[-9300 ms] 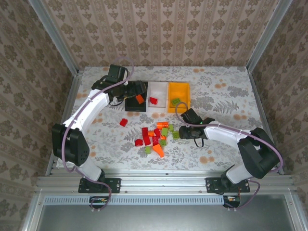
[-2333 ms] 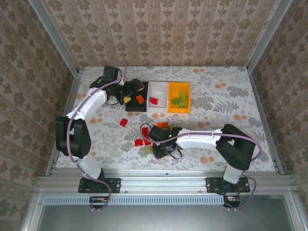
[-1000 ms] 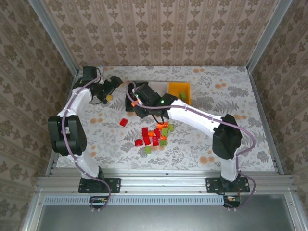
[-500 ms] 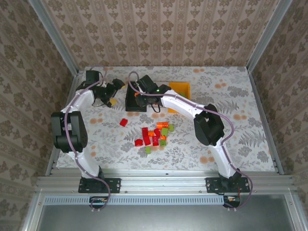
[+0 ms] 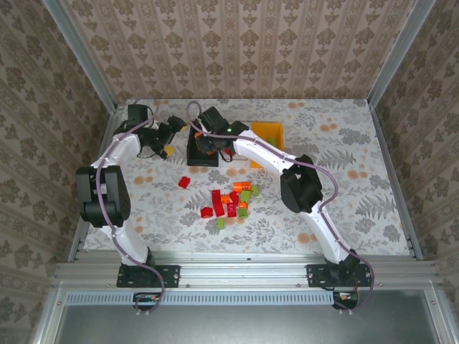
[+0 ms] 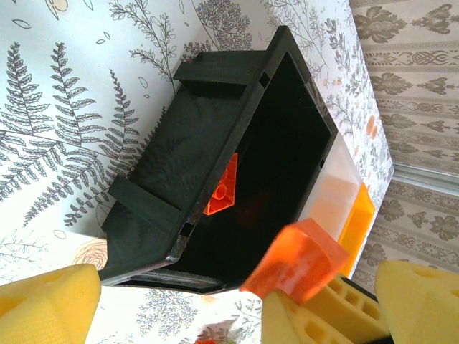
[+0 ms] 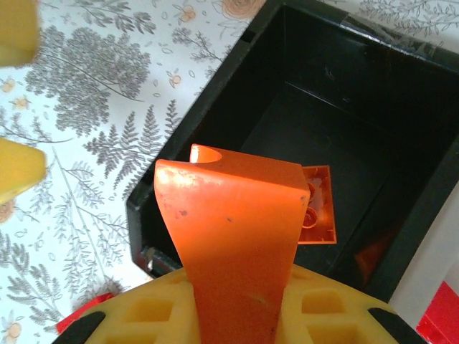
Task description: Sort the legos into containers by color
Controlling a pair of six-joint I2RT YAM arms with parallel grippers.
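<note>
My right gripper (image 7: 237, 304) is shut on a tall orange brick (image 7: 233, 229) and hangs over the black bin (image 7: 188, 143), which holds one orange brick (image 7: 317, 206). In the top view the right gripper (image 5: 206, 141) reaches across to that black bin (image 5: 204, 160). My left gripper (image 5: 169, 139) stands open just left of the bin with nothing in it. Its yellow fingers (image 6: 44, 308) frame the black bin (image 6: 179, 136), the brick inside (image 6: 222, 190) and the held brick (image 6: 301, 259). Loose red, orange and green legos (image 5: 231, 201) lie mid-table.
The white bin (image 6: 336, 188) and the orange-yellow bin (image 5: 268, 132) stand in a row right of the black one. A red brick (image 7: 441, 315) lies in the white bin. A single red brick (image 5: 184, 182) lies apart, left of the pile. Metal rails edge the table.
The right arm has carried the orange brick back and left, from the pile mid-table to over the black bin. The left gripper has moved left, still open, from over the bin to beside it.
</note>
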